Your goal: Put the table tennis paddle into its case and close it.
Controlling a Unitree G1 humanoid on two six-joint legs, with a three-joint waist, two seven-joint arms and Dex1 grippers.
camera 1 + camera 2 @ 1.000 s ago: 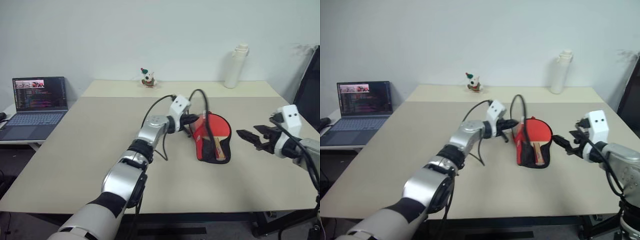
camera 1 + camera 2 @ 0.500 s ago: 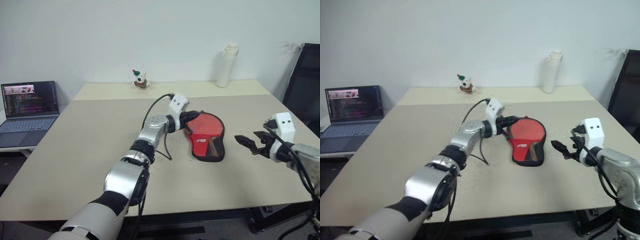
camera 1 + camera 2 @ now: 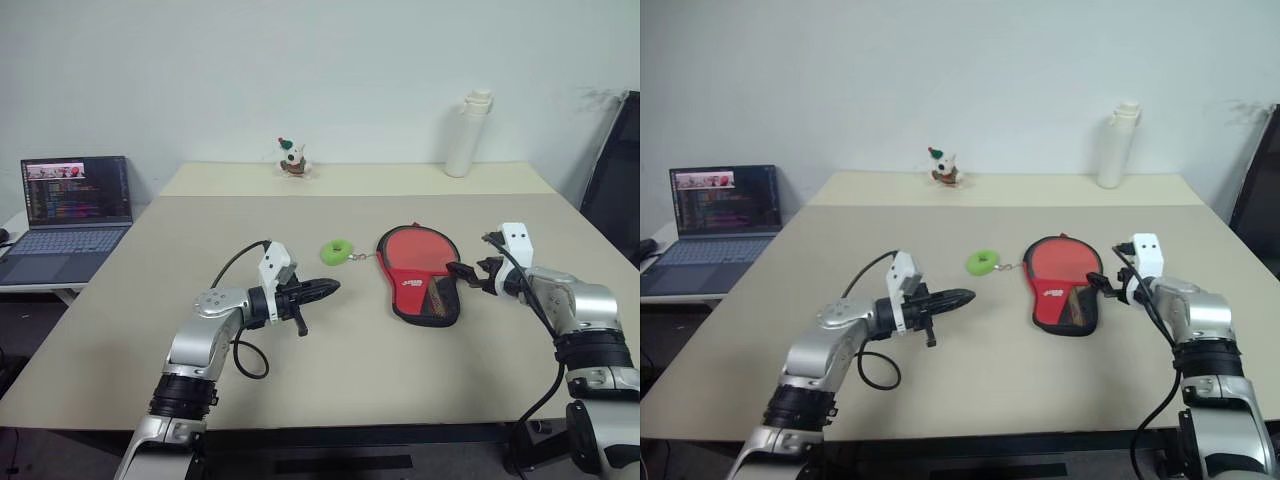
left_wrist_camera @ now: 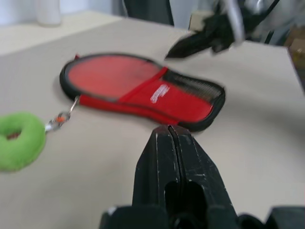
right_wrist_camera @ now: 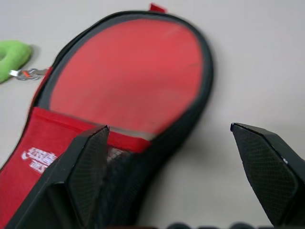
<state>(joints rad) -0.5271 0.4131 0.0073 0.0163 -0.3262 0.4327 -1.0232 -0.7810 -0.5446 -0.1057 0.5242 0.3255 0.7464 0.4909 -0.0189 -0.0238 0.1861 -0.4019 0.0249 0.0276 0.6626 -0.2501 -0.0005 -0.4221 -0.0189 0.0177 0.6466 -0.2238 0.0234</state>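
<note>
Beige table (image 3: 150,300): left gripper (image 3: 328,288) pinched together, empty; right gripper (image 3: 462,273) spread wide beside case (image 3: 432,305).

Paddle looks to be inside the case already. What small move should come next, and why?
Probably ease the right gripper, jaws open, onto the case edge to steady it: the paddle lies inside, and the green ring pull rests beside it, free.
</note>
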